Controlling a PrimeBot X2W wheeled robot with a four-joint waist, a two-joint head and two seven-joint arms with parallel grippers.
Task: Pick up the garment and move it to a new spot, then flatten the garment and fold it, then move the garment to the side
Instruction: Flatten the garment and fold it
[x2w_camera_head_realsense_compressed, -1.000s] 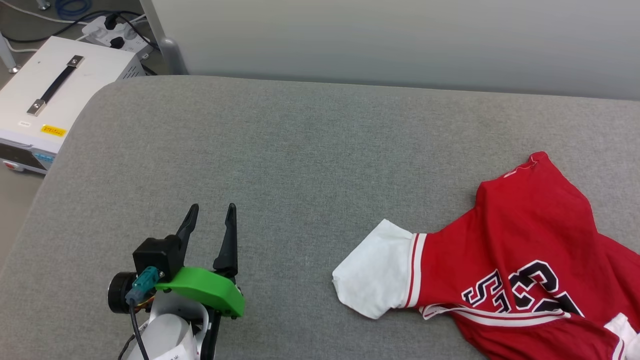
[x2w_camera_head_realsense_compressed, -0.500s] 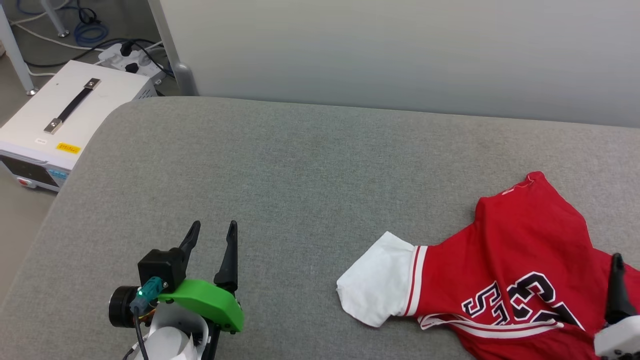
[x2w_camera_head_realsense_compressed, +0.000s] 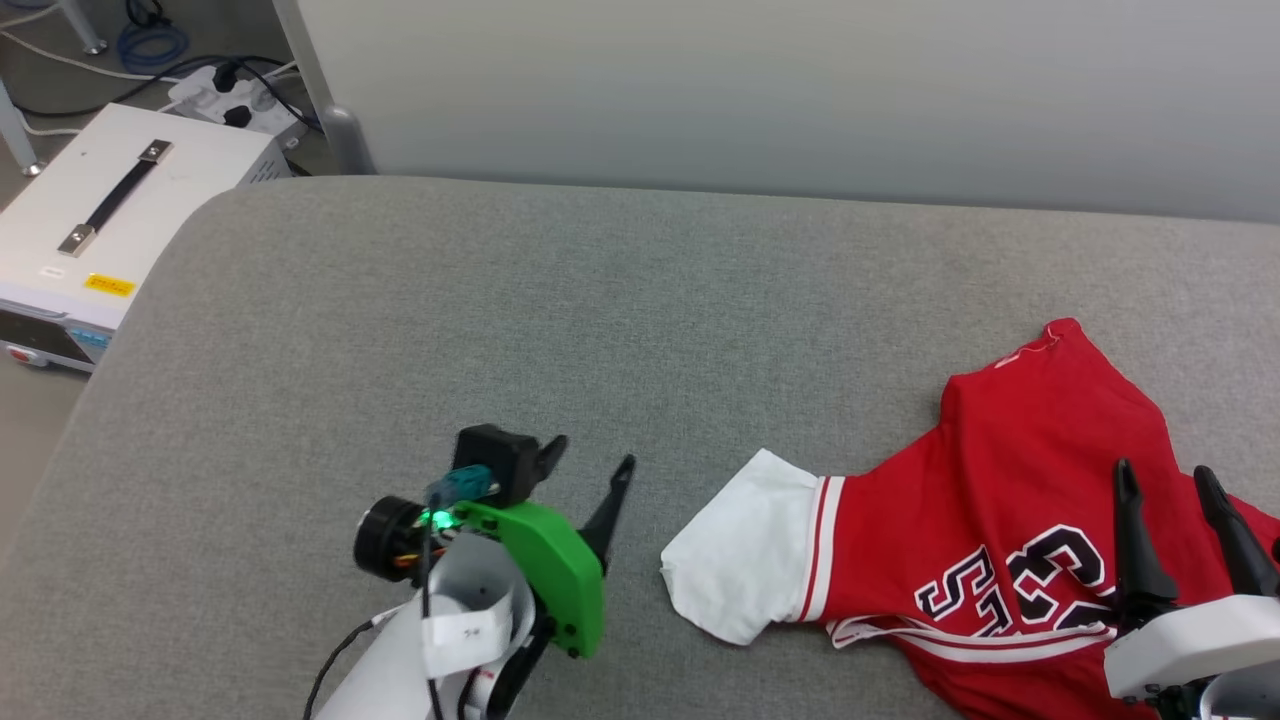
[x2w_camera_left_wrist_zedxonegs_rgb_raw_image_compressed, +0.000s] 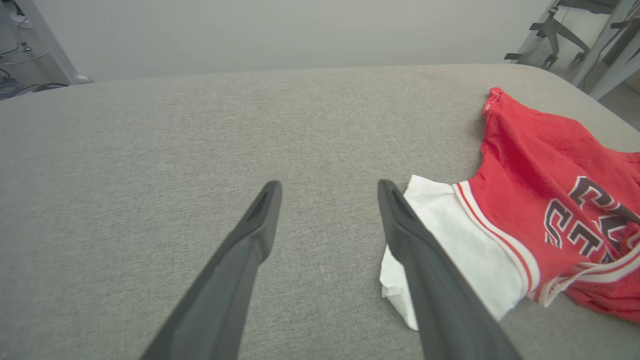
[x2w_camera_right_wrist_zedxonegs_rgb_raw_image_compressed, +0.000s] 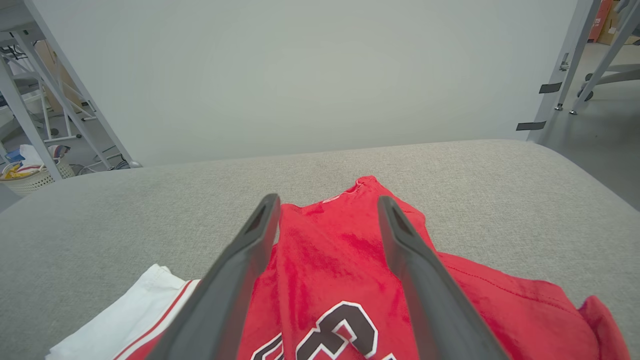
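Note:
The garment (x2w_camera_head_realsense_compressed: 1040, 450), a red jersey with black white-outlined characters, lies crumpled at the right of the grey padded surface (x2w_camera_head_realsense_compressed: 620, 300). A white flap with striped trim (x2w_camera_head_realsense_compressed: 745, 545) sticks out to its left. My left gripper (x2w_camera_head_realsense_compressed: 590, 455) is open just left of that flap, apart from it. In the left wrist view, the left gripper (x2w_camera_left_wrist_zedxonegs_rgb_raw_image_compressed: 328, 187) holds nothing, and the garment (x2w_camera_left_wrist_zedxonegs_rgb_raw_image_compressed: 525, 165) lies beside the right finger. My right gripper (x2w_camera_head_realsense_compressed: 1165, 475) stands open above the garment's printed part. The right wrist view shows this gripper (x2w_camera_right_wrist_zedxonegs_rgb_raw_image_compressed: 327, 200) with the red cloth (x2w_camera_right_wrist_zedxonegs_rgb_raw_image_compressed: 330, 250) beneath the gap.
A white box with a black handle (x2w_camera_head_realsense_compressed: 110, 220) and a power strip (x2w_camera_head_realsense_compressed: 220, 90) sit on the floor past the surface's left edge. A pale wall panel (x2w_camera_head_realsense_compressed: 750, 90) runs along the far edge. Bare grey surface stretches left and behind the garment.
My left gripper has moved right and turned toward the white flap. My right gripper has come up into the head view over the garment with its jaws open. The camera shifted slightly.

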